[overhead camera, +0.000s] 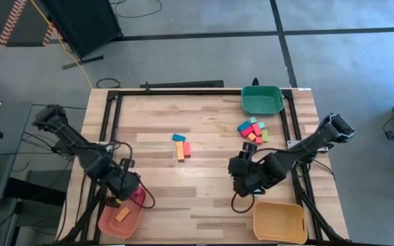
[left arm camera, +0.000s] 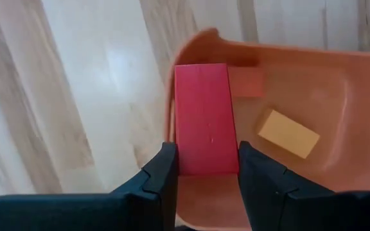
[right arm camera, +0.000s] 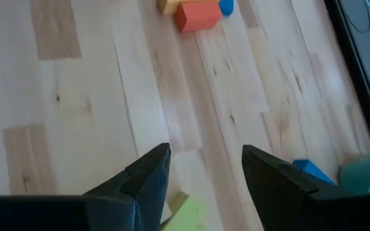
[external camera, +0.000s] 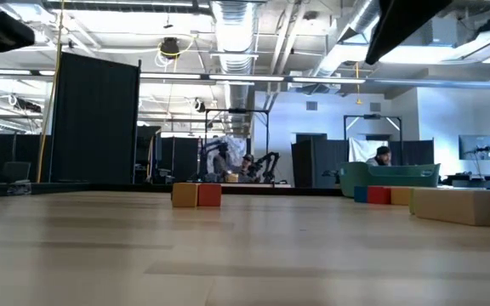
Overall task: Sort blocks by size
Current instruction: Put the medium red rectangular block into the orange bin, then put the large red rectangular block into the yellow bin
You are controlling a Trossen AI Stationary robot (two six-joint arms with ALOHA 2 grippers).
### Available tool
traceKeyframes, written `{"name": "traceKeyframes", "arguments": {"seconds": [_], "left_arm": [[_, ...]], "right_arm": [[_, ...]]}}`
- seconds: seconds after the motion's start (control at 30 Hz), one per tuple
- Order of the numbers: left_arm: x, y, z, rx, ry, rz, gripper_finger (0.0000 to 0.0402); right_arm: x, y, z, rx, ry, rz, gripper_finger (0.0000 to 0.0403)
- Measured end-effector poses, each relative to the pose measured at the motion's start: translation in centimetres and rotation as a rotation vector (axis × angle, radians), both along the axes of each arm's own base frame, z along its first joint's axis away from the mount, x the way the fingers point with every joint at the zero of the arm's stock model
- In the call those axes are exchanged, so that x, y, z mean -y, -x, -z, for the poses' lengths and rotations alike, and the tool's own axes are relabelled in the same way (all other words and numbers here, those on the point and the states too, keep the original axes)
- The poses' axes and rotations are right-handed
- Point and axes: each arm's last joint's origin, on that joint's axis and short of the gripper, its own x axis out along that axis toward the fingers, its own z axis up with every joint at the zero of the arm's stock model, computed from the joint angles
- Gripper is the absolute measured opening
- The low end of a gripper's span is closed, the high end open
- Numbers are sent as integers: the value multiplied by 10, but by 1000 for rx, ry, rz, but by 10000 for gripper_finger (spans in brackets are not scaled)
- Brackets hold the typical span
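Our left gripper (left arm camera: 201, 183) is clenched on a pink bar (left arm camera: 204, 119), holding it over the rim of the salmon tray (left arm camera: 339, 122), where an orange block (left arm camera: 288, 133) lies. Our right gripper (right arm camera: 204, 176) hangs released above the counter (overhead camera: 204, 198), well apart from the block pile (overhead camera: 253, 131).

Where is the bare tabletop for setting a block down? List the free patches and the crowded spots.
Free: the wide stretch of table left of the middle trio of blocks, and the strip between the salmon tray and yellow tray. Crowded: the block pile below the green tray, and both front corners, where the salmon tray and yellow tray sit.
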Motion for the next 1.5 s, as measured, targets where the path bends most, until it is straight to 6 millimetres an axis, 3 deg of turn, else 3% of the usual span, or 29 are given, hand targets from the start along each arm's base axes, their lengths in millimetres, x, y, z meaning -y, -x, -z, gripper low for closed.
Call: {"name": "traceKeyframes", "arguments": {"seconds": [0.27, 0.63, 0.93, 1.17, 1.3, 1.5], "left_arm": [[15, 8, -1, 21, 49, 10, 123], [22, 19, 14, -12, 66, -48, 141], [21, 23, 28, -54, 74, -136, 150], [21, 22, 28, -30, 62, -151, 189], [20, 21, 28, -7, 43, -158, 217], [19, 22, 28, -4, 34, -157, 241]], "right_arm": [[11, -12, -1, 31, 12, -22, 228], [34, -39, 34, 144, -28, -126, 228], [64, -60, 46, 293, -86, -263, 229], [77, -91, 64, 388, -102, -377, 229], [83, -110, 86, 329, -65, -425, 229], [92, -136, 96, 258, 1, -463, 232]]}}
